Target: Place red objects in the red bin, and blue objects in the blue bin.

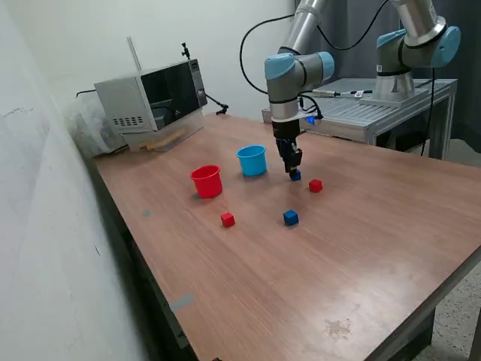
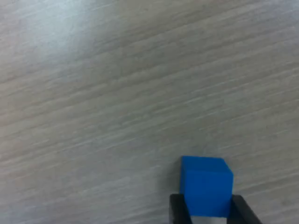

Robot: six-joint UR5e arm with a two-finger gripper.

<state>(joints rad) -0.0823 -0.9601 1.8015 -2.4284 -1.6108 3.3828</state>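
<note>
The gripper (image 1: 294,169) is lowered to the wooden desk (image 1: 361,248), its fingers pinching a small dark-blue cube (image 2: 206,185) on two opposite sides. This cube sits between the light-blue plastic cup (image 1: 252,160) and a small red cube (image 1: 315,186). The red plastic cup (image 1: 207,181) stands beside the blue one. A second red cube (image 1: 228,219) and second dark-blue cube (image 1: 291,217) lie apart, nearer the front.

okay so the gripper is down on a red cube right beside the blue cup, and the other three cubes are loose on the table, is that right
Not quite: the cube between the gripper's fingers is blue, not red. The wrist view shows a blue cube sitting between the two fingertips. The rest stands: it is beside the blue cup, and one blue cube and two red cubes lie loose on the table.
</note>
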